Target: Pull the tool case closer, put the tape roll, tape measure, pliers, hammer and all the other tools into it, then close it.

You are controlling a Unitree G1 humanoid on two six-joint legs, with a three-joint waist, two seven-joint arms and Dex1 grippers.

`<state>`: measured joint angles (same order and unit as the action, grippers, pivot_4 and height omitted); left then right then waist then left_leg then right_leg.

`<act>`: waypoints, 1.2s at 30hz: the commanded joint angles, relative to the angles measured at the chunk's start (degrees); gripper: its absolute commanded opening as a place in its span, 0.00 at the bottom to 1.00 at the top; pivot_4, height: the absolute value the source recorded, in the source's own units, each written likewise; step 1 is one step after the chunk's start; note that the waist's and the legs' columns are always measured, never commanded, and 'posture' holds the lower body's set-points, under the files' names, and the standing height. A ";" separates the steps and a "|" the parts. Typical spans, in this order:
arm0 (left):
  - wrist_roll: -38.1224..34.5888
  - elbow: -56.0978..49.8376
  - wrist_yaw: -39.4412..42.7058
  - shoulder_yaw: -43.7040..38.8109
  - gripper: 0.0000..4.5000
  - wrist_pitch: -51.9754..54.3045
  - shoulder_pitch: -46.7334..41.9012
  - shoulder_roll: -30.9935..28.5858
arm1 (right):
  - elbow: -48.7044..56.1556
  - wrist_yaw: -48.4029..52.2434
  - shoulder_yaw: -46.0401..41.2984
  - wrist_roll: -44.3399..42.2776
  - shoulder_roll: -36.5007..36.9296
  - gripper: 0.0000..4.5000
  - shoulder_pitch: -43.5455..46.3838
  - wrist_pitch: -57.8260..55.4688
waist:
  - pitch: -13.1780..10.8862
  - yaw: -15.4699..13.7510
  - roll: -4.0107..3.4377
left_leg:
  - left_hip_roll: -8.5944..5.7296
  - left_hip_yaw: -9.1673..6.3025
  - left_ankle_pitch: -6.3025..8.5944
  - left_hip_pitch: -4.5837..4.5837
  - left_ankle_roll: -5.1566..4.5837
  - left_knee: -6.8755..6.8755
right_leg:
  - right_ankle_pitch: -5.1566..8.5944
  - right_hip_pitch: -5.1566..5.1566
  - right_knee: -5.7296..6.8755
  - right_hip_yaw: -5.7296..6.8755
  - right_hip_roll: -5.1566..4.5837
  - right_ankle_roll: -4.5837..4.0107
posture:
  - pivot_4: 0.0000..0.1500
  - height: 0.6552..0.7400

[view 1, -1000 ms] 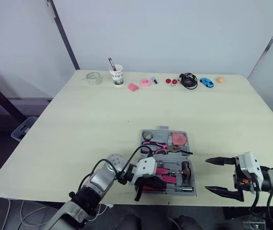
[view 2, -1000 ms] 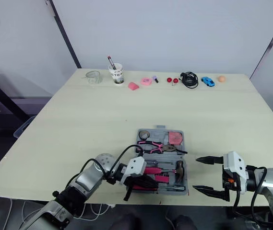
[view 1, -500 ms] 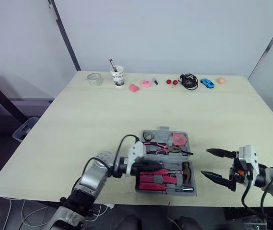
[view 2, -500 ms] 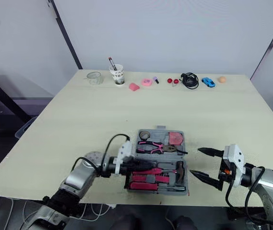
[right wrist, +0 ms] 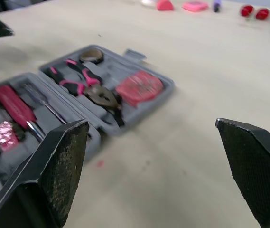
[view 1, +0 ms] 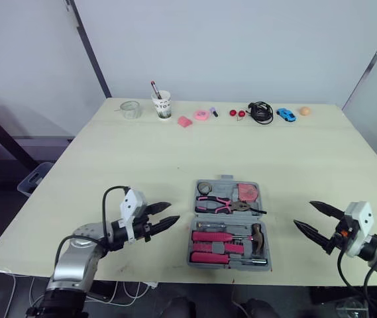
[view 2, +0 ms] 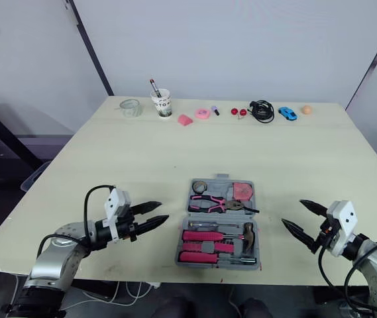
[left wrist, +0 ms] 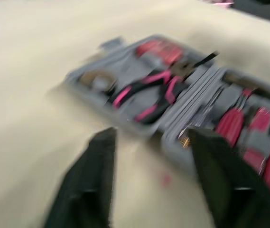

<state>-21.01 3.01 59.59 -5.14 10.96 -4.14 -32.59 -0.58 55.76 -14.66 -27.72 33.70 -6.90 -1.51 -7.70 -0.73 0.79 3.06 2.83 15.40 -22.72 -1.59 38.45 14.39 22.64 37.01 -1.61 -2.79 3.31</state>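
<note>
The grey tool case [view 1: 225,178] lies open near the table's front edge. Its far half holds a tape roll [view 1: 204,187], pink-handled pliers [view 1: 221,205] and a red tape measure [view 1: 246,192]. Its near half holds pink-handled screwdrivers [view 1: 211,236] and a hammer [view 1: 257,233]. My left gripper [view 1: 173,211] hovers left of the case, open and holding nothing, its fingers pointing at the case. My right gripper [view 1: 303,213] stands open to the right of the case, also empty. The right wrist view shows the pliers [right wrist: 89,83] and tape measure [right wrist: 139,88] beyond the tip of its left finger.
Along the table's far edge stand a glass jar [view 1: 130,108], a paper cup with a pen [view 1: 162,104], pink bits [view 1: 183,121], red balls [view 1: 238,112], a black cable [view 1: 261,111], a blue toy car [view 1: 285,114] and an orange ball [view 1: 304,110].
My left gripper has drawn back out of the case's near half to the left and opened. My right gripper has shifted a little to the right, still open.
</note>
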 commanded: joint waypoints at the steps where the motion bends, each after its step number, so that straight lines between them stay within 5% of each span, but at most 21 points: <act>1: -1.44 -1.02 -1.15 -4.60 0.97 -1.45 3.55 -1.58 | 1.02 -0.07 -3.44 -0.94 0.17 1.00 -2.06 1.86 | 0.00 0.03 0.00 | 0.01 0.00 0.00 0.00 0.00 -0.01 | 0.00 0.01 0.00 0.00 0.00 -0.01 | 1.00 1.00; 22: -5.00 -4.61 -5.48 -18.46 0.99 -0.90 21.50 -3.32 | 1.36 3.08 -15.94 -4.14 -0.38 1.00 -20.56 5.02 | 0.01 0.02 0.02 | 0.08 0.02 0.01 0.06 0.02 -0.10 | 0.15 0.03 -0.08 -0.03 -0.12 -0.26 | 1.00 1.00; 36: -3.49 -2.47 -1.31 -13.46 0.99 -0.86 14.46 -6.21 | 3.60 4.77 -10.84 -2.10 1.49 1.00 -17.40 3.22 | 0.02 0.04 0.03 | 0.09 -0.01 0.02 0.10 0.02 -0.10 | 0.15 0.05 -0.08 -0.07 -0.17 -0.26 | 1.00 1.00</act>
<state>-24.86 0.82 56.47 -20.10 10.60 12.47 -37.20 -0.46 60.16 -27.11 -29.47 33.56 -25.83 3.46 -7.68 -0.69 0.82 3.14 2.82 15.42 -22.61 -1.57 38.35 14.54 22.68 36.93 -1.68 -2.96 3.05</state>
